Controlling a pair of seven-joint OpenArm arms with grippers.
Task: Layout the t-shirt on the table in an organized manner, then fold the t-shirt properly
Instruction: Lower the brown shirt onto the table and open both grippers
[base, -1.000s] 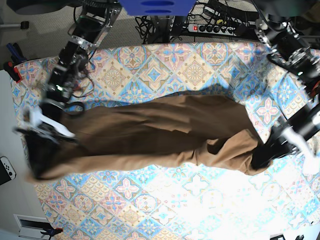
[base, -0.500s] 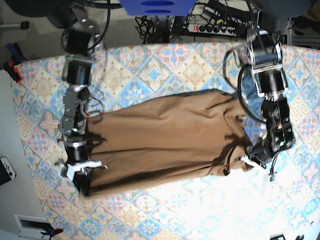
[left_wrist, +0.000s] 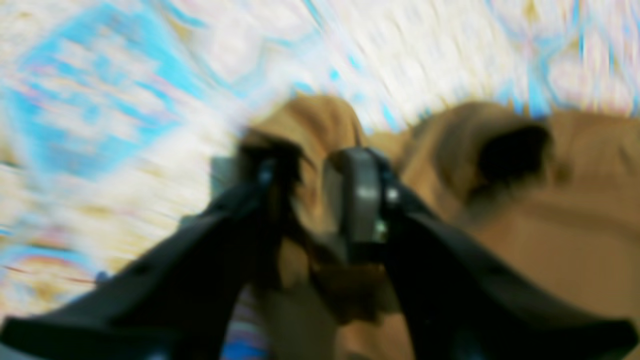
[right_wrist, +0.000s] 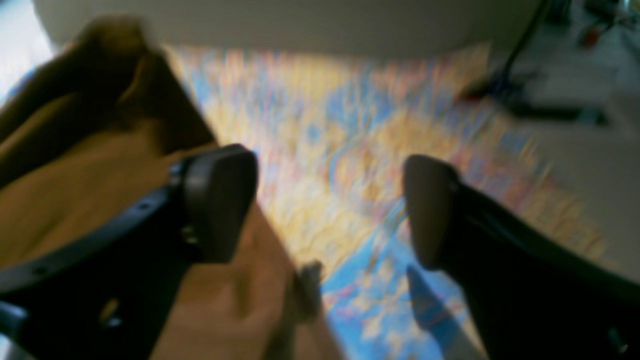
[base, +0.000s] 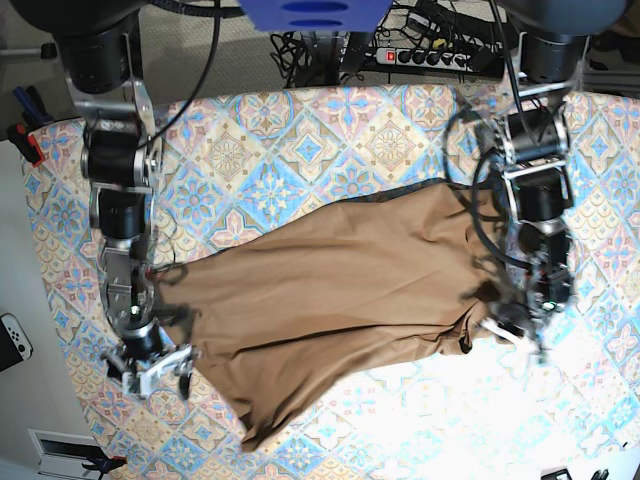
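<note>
The tan t-shirt (base: 330, 290) lies spread across the middle of the table (base: 300, 140), with one corner trailing toward the front edge. My right gripper (base: 155, 372) is at the shirt's left end. In the right wrist view that gripper (right_wrist: 325, 205) stands wide open. Patterned table (right_wrist: 350, 130) and the t-shirt's edge show between its fingers, and the t-shirt (right_wrist: 75, 200) lies beside the left one. My left gripper (base: 512, 330) is at the shirt's bunched right end. In the blurred left wrist view that gripper (left_wrist: 320, 175) has its jaws a little apart, with a fold of the t-shirt (left_wrist: 575, 225) showing in the gap.
A power strip (base: 430, 57) and cables lie beyond the table's far edge. A white controller (base: 12, 340) and a red-handled tool (base: 25, 140) sit off the table's left side. Floor shows past the table edge in the right wrist view.
Both grippers have gone from shut to apart. The shirt has settled onto the table, and its front left corner now flares toward the front edge. The right gripper has shifted toward the front.
</note>
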